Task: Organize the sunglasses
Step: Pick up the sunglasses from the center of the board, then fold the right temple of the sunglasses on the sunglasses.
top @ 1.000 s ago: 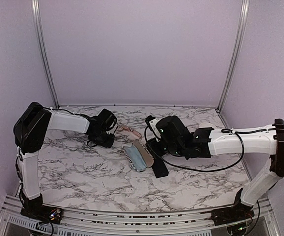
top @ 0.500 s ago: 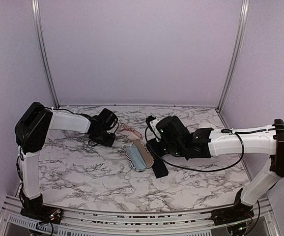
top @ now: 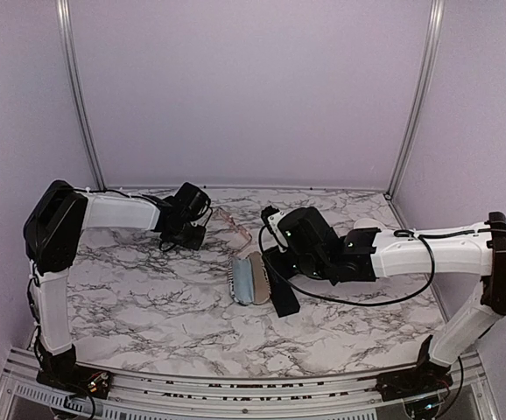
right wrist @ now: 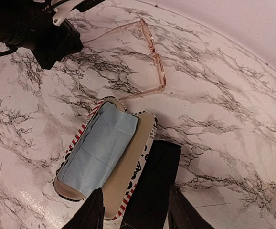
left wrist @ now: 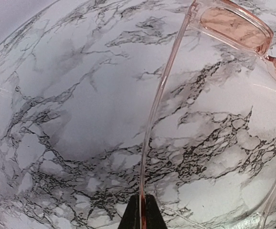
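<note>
The sunglasses (top: 228, 218), a thin pink frame with pinkish lenses, lie unfolded at the back middle of the marble table. In the left wrist view one temple arm (left wrist: 156, 107) runs from the lens (left wrist: 231, 26) down into my left gripper (left wrist: 142, 213), which is shut on its tip. The same grip shows from above, where my left gripper (top: 200, 229) sits left of the frame. My right gripper (right wrist: 135, 210) hangs open above the black case (right wrist: 153, 177), and its left finger is over the stars-and-stripes case (right wrist: 128, 164). From the right wrist the sunglasses (right wrist: 153, 50) lie beyond both cases.
The patterned case (top: 250, 280) lies open with a blue cloth (right wrist: 100, 148) inside, right against the black case (top: 282, 295). Purple walls and metal posts close in the back and both sides. Bare marble stretches in front of the cases.
My left gripper has closed on the temple arm and drawn the sunglasses back, away from the cases. The patterned case now lies straighter beside the black case. The right arm has not moved.
</note>
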`<move>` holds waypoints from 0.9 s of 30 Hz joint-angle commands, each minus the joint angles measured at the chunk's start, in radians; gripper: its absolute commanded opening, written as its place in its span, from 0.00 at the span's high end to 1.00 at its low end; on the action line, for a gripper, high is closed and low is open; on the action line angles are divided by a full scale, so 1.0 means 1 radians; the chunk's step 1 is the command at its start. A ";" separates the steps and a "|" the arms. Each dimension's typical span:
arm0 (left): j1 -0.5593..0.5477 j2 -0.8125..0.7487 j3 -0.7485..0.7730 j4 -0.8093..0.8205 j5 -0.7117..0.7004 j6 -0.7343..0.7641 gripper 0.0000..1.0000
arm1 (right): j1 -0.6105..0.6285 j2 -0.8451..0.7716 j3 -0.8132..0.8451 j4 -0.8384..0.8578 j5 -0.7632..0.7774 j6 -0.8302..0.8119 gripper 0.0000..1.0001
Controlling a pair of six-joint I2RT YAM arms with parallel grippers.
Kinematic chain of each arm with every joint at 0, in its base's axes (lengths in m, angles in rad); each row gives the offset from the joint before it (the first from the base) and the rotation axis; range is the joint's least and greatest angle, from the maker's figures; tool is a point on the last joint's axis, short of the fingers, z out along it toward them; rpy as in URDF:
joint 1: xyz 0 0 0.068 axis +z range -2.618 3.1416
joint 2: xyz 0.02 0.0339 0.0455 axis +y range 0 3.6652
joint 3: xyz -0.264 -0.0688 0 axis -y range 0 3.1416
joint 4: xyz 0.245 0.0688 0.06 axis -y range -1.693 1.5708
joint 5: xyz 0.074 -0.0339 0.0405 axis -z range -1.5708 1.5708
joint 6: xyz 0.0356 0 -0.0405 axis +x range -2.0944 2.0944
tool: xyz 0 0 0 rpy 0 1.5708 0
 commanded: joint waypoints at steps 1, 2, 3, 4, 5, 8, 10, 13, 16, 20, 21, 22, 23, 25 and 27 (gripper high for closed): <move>0.019 -0.057 0.053 0.012 -0.064 0.026 1.00 | -0.004 -0.027 0.030 -0.014 0.021 -0.006 0.55; 0.022 -0.061 0.059 0.012 -0.067 0.029 1.00 | -0.004 -0.028 0.029 -0.012 0.022 -0.006 0.55; 0.024 -0.062 0.064 0.012 -0.071 0.032 1.00 | -0.004 -0.030 0.028 -0.012 0.021 -0.006 0.55; 0.026 -0.065 0.070 0.012 -0.073 0.034 1.00 | -0.004 -0.032 0.024 -0.011 0.022 -0.005 0.55; 0.028 -0.066 0.072 0.012 -0.075 0.037 1.00 | -0.004 -0.034 0.022 -0.009 0.021 -0.003 0.55; 0.030 -0.074 0.082 0.012 -0.092 0.039 1.00 | -0.004 -0.042 0.011 -0.005 0.024 -0.005 0.55; 0.032 -0.083 0.088 0.011 -0.104 0.046 1.00 | -0.004 -0.045 0.011 -0.006 0.028 -0.012 0.55; 0.032 -0.110 0.094 0.009 -0.126 0.060 1.00 | -0.008 -0.055 0.017 -0.016 0.043 -0.029 0.53; 0.033 -0.146 0.091 0.006 -0.145 0.077 1.00 | -0.022 -0.079 0.017 -0.014 0.044 -0.059 0.48; 0.032 -0.215 0.064 0.017 -0.111 0.095 1.00 | -0.046 -0.104 0.032 -0.022 0.030 -0.101 0.39; 0.032 -0.235 0.056 0.026 -0.098 0.099 1.00 | -0.059 -0.111 0.037 -0.022 0.014 -0.104 0.37; 0.031 -0.258 0.048 0.033 -0.094 0.101 1.00 | -0.075 -0.118 0.041 -0.024 -0.019 -0.107 0.35; 0.028 -0.274 0.044 0.035 -0.090 0.104 1.00 | -0.095 -0.124 0.046 -0.024 -0.059 -0.106 0.34; 0.020 -0.305 0.038 0.038 -0.084 0.121 1.00 | -0.131 -0.139 0.053 -0.023 -0.136 -0.104 0.31; -0.003 -0.336 0.031 0.041 -0.071 0.158 1.00 | -0.155 -0.150 0.064 -0.025 -0.200 -0.121 0.25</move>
